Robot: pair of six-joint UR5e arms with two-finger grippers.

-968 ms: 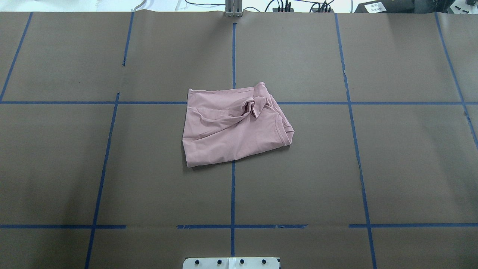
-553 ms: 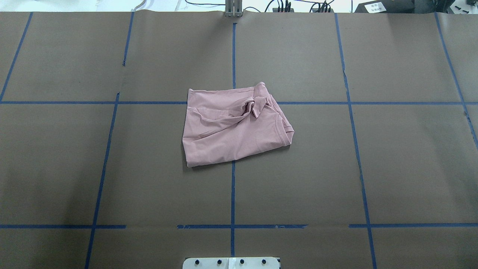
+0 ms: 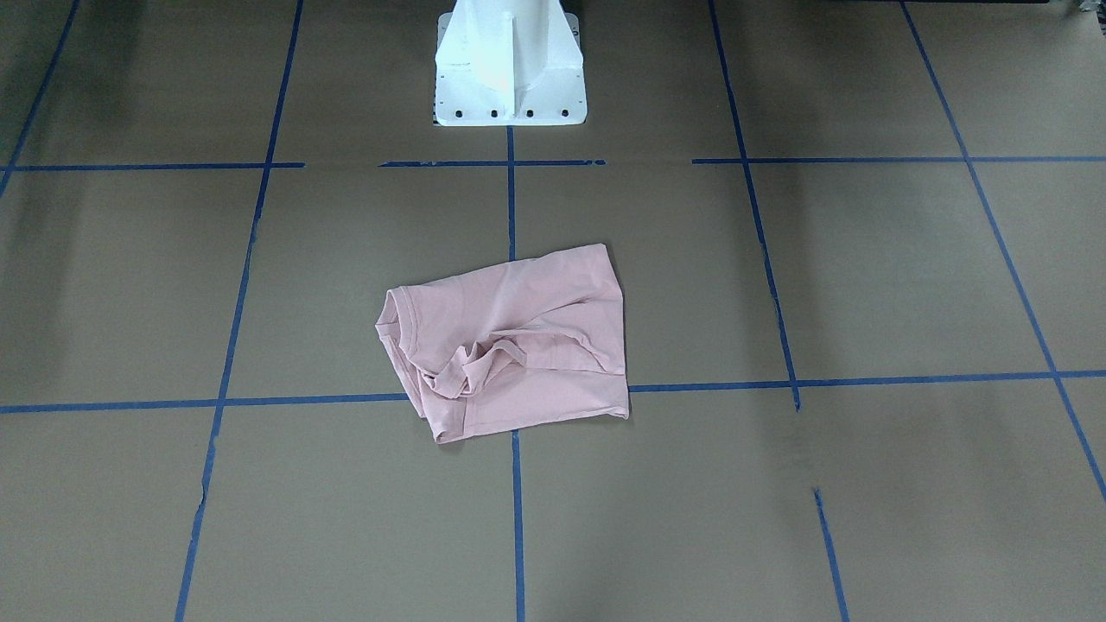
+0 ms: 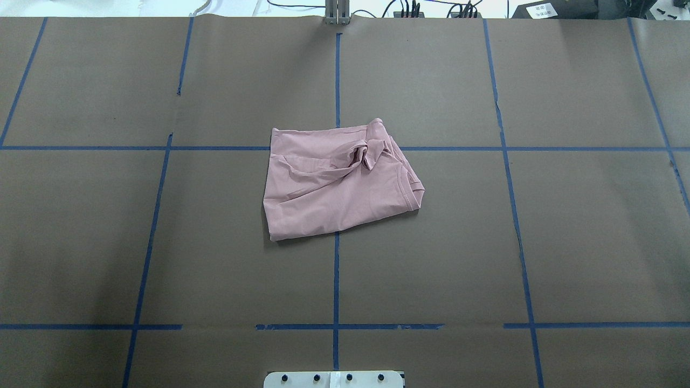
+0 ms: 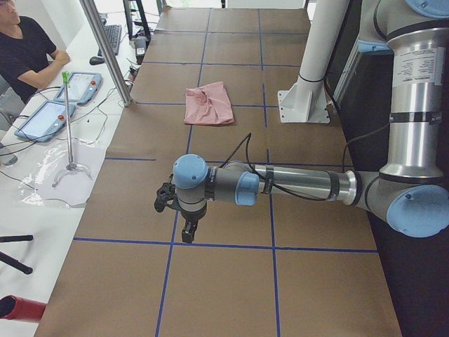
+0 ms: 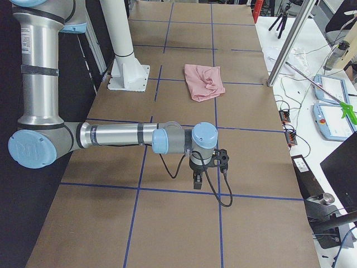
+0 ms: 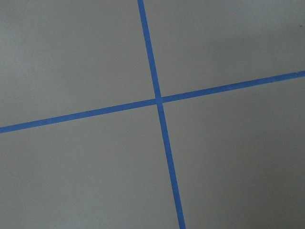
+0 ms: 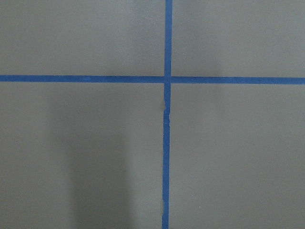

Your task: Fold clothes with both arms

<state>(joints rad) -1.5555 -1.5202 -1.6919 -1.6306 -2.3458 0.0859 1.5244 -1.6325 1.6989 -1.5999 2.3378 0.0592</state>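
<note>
The pale pink T-shirt (image 4: 334, 188) lies in a loosely folded bundle at the middle of the brown table, plain side up, with a bunched knot of cloth on top (image 3: 484, 358). It also shows in the side views (image 5: 208, 104) (image 6: 204, 81). Both arms are held far from it, out over the table's two ends. The left gripper (image 5: 188, 230) and the right gripper (image 6: 197, 181) point down above the paper; I cannot tell whether either is open or shut. The wrist views show only brown paper and blue tape crosses (image 7: 158, 100) (image 8: 167, 79).
The white pedestal base (image 3: 510, 69) stands at the robot's edge of the table. Blue tape lines (image 4: 336, 280) divide the brown paper. A seated person (image 5: 28, 49), teach pendants (image 5: 77, 88) (image 6: 334, 89) and a metal pole (image 5: 105, 49) are on the operators' side.
</note>
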